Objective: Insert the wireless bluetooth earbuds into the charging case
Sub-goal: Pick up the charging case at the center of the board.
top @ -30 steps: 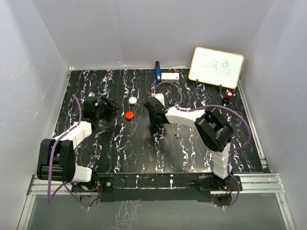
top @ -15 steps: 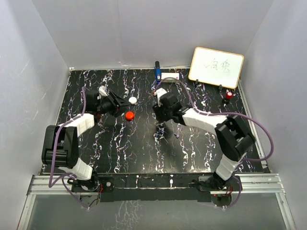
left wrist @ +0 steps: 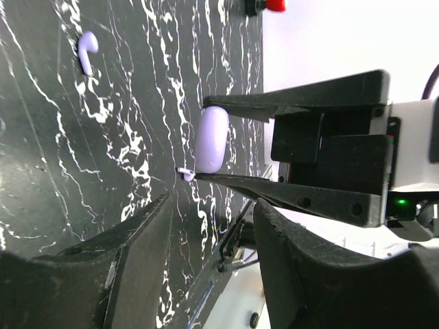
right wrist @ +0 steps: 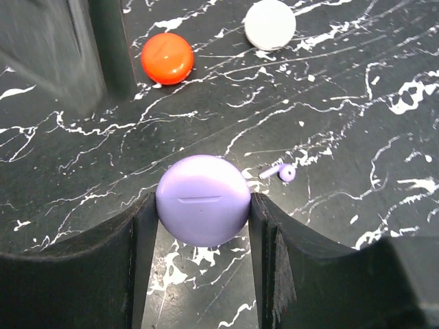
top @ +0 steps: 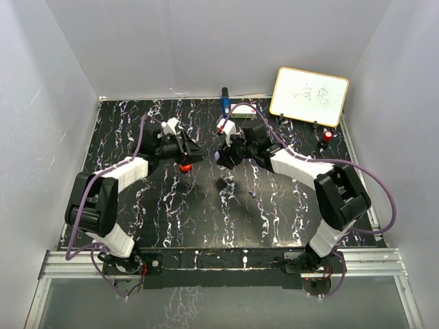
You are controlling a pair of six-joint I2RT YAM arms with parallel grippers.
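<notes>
Stretching out to mid-table with open marbled table (top: 206,212) nearer the bases, the right gripper (right wrist: 203,205) clamped the purple charging case (right wrist: 202,195), a purple earbud (right wrist: 282,171) lying just beside it; the left gripper (left wrist: 209,212), facing it tip to tip, stood part-open, holding nothing.

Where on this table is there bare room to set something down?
The near strip of the table, just beyond the arm bases, is bare, as is the far left corner. Crowded: mid-table toward the back, where the left claw, the right claw gripping the purple case, the red puck, white puck and a loose earbud sit close together.
</notes>
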